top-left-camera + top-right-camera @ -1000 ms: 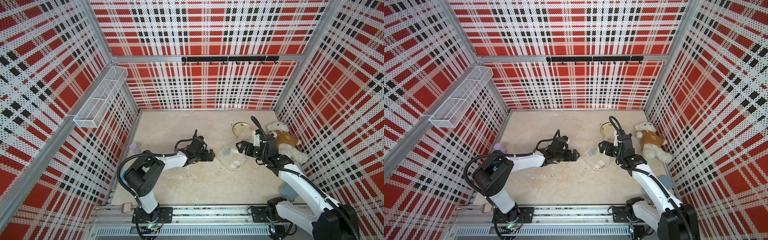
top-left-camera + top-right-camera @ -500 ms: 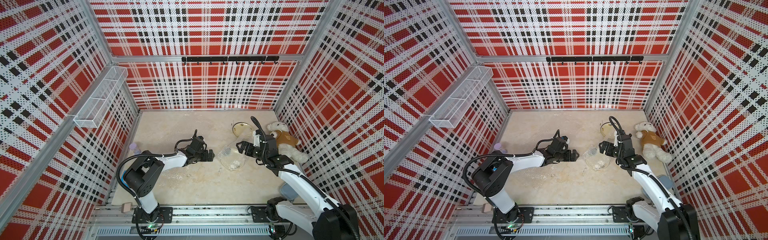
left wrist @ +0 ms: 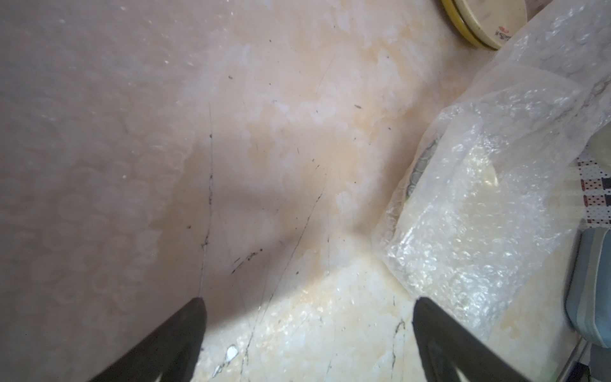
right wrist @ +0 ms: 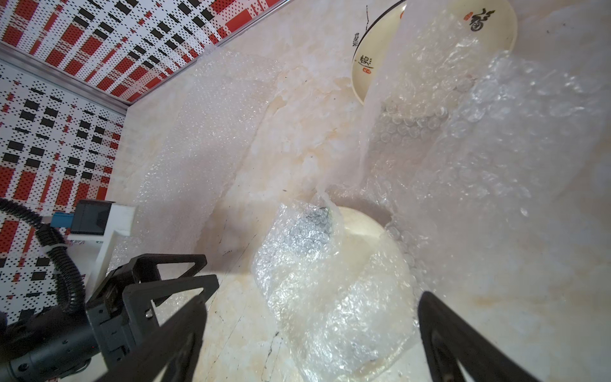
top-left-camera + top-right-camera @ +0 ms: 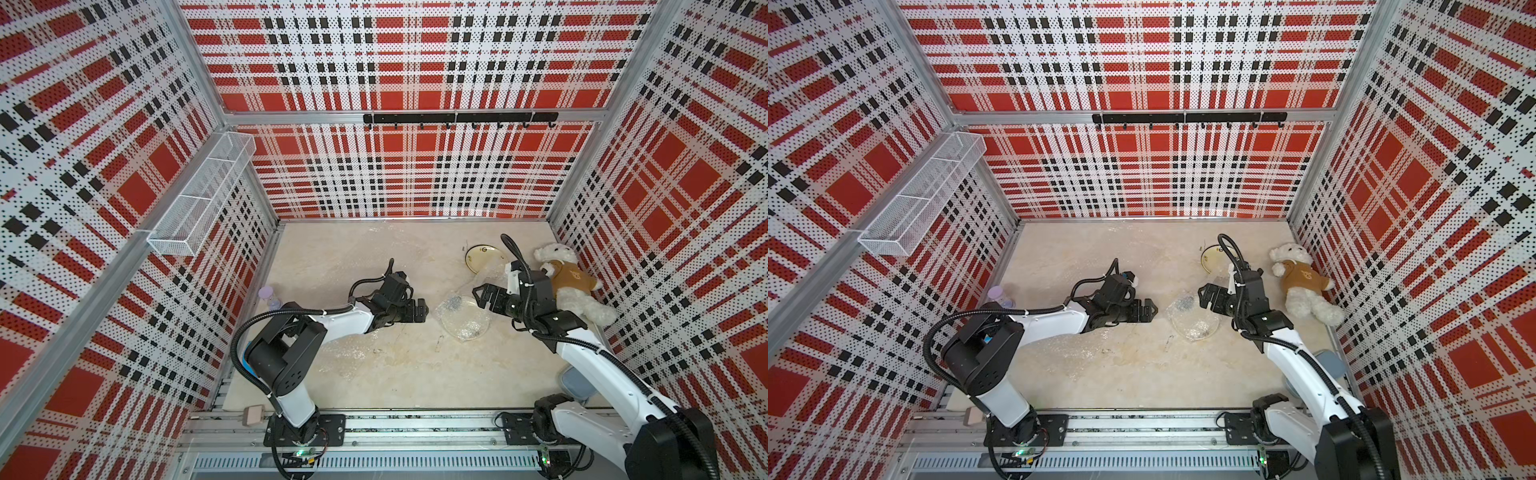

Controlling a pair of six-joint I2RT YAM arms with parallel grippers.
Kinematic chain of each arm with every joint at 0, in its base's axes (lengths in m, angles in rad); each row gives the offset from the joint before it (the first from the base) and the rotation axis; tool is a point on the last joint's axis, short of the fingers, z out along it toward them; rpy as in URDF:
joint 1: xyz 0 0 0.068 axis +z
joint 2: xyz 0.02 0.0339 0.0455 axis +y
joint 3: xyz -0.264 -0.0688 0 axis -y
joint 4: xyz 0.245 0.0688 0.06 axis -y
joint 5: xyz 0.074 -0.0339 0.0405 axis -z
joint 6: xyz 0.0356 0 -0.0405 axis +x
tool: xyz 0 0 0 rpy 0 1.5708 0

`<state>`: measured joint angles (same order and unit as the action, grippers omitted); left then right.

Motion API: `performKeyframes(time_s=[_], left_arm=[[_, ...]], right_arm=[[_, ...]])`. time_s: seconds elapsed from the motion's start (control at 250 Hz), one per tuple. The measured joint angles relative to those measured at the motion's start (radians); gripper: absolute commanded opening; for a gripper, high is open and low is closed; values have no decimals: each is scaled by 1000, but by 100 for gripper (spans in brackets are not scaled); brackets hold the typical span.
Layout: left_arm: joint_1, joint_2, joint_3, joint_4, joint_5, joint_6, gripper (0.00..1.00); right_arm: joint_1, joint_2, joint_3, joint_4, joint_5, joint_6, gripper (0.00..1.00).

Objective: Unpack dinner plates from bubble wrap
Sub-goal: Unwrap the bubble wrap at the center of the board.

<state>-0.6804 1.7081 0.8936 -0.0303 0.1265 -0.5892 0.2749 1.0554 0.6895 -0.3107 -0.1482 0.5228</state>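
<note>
Top views both show, nearest the arm bases, a flat sheet of bubble wrap (image 5: 349, 353) spread on the table (image 5: 415, 374) beneath the left arm, with no plate seen in it. Just beyond, the left gripper (image 5: 419, 311) and the right gripper (image 5: 482, 293) are held facing each other, both with jaws spread wide and nothing between them. Between the two lies the wrapped plate (image 5: 463, 320), resting on the table; as far as can be told, it is touched by neither gripper. In the right wrist view its cream rim (image 4: 360, 228) is seen bared on one side, while a crumpled fold of wrap (image 4: 314, 281) is draped over the rest. Farther back the unwrapped plates (image 5: 484, 257) are found, apparently two stacked, with a loose tail of wrap reaching to their edge. A teddy bear (image 5: 569, 282) lies beside the right arm, and a far sheet (image 4: 215, 132) of wrap is seen flat towards the back wall.

The step in hand is judged to be the freeing of the one plate seen in wrap, which is partly opened. For the next move, the loose fold would need to be pinched by one gripper and peeled away. Meanwhile the plate would have to be pinned or lifted at its bared rim by the other, so that it is not dragged along with the film.
</note>
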Motion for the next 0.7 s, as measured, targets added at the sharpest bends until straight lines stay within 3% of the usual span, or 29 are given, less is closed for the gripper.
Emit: performKeyframes(time_s=[0.412, 0.7], left_arm=[[0, -6, 9, -31, -4, 30, 99], [-8, -16, 93, -116, 0, 147, 99]], right_arm=[[26, -3, -2, -55, 30, -19, 100], [32, 14, 0, -77, 61, -23, 100]])
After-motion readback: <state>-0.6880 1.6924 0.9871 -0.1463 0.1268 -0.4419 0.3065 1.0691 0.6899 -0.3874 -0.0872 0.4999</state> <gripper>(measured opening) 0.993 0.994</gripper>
